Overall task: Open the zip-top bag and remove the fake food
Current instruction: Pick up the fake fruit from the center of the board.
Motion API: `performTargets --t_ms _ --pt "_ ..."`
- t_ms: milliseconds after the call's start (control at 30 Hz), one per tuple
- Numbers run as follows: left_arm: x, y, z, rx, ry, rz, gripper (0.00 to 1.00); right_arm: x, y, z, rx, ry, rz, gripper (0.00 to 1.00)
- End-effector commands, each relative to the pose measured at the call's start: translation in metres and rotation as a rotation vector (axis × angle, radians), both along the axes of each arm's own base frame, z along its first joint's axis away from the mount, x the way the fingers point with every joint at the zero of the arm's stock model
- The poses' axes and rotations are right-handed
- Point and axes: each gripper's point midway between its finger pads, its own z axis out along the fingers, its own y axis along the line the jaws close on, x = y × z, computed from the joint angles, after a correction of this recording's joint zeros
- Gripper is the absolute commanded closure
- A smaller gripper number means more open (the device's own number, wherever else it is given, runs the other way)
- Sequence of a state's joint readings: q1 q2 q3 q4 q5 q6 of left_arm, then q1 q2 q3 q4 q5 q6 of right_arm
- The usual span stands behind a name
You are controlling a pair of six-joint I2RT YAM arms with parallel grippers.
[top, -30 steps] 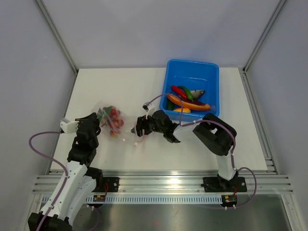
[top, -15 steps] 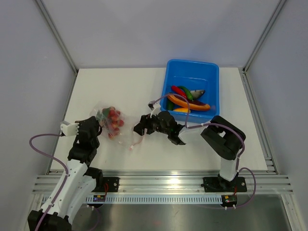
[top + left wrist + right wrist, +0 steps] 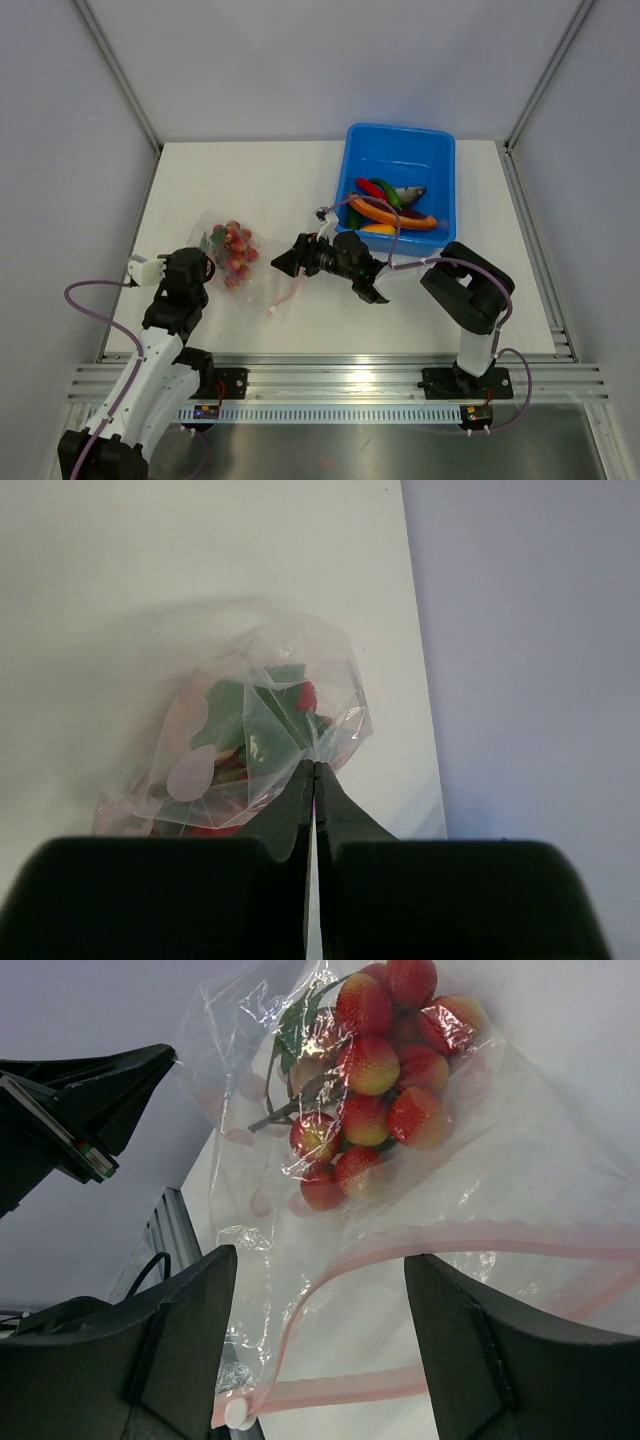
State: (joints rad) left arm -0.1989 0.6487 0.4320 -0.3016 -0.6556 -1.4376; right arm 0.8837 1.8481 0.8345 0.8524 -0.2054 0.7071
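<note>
Bag (image 3: 255,735) corner in clamped left tool (image 3: 314,765); right tool (image 3: 320,1255) wide, empty, near zipper (image 3: 480,1238).

Clear zip-top bag (image 3: 520,1160) w/ grape bunch (image 3: 385,1070) inside, zipper open

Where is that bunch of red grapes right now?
Seen from above, the grape bunch lies inside the zip-top bag, left of centre, between the left claw and the right claw.
</note>
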Motion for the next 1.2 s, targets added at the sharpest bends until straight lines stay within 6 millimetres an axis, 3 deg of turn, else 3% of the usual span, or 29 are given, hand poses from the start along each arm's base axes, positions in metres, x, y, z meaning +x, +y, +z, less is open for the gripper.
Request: performTargets --t_ms 0,167,333,367,467,500,600,633,800,1167 --pt "0.005 0.006 0.026 -0.005 -0.07 0.041 1.0 -0.005 0.011 0.024 0.091 -0.023 0.036 0.24" --pt "0.005 0.005 0.025 -0.008 -0.067 0.037 1.0 -0.005 0.016 0.017 0.068 -0.003 0.055 0.25" --pt "0.005 0.006 0.025 -0.009 -0.07 0.041 1.0 -0.004 0.022 0.01 0.049 0.007 0.075 0.42" --pt "0.006 0.005 0.023 -0.01 -0.065 0.04 1.0 -0.001 0.024 0.011 0.044 0.01 0.074 0.51" --pt "0.007 0.006 0.021 -0.015 -0.057 0.044 1.0 -0.001 0.027 0.006 0.028 0.015 0.081 0.66" --pt "0.008 0.005 0.021 -0.019 -0.057 0.04 1.0 0.001 0.027 0.006 0.026 0.018 0.077 0.76" --pt "0.008 0.006 0.019 -0.027 -0.053 0.05 1.0 0.004 0.025 0.004 0.013 0.015 0.057 0.9" --pt "0.008 0.006 0.019 -0.037 -0.055 0.059 1.0 0.005 0.022 0.004 0.012 0.014 0.047 0.99" --pt "0.008 0.011 0.014 -0.045 -0.038 0.094 1.0 0.016 0.009 0.011 0.027 0.005 -0.011 1.0" --pt "0.007 0.024 0.04 -0.097 -0.095 0.142 1.0 0.031 -0.022 0.007 0.082 0.031 -0.123 1.0"
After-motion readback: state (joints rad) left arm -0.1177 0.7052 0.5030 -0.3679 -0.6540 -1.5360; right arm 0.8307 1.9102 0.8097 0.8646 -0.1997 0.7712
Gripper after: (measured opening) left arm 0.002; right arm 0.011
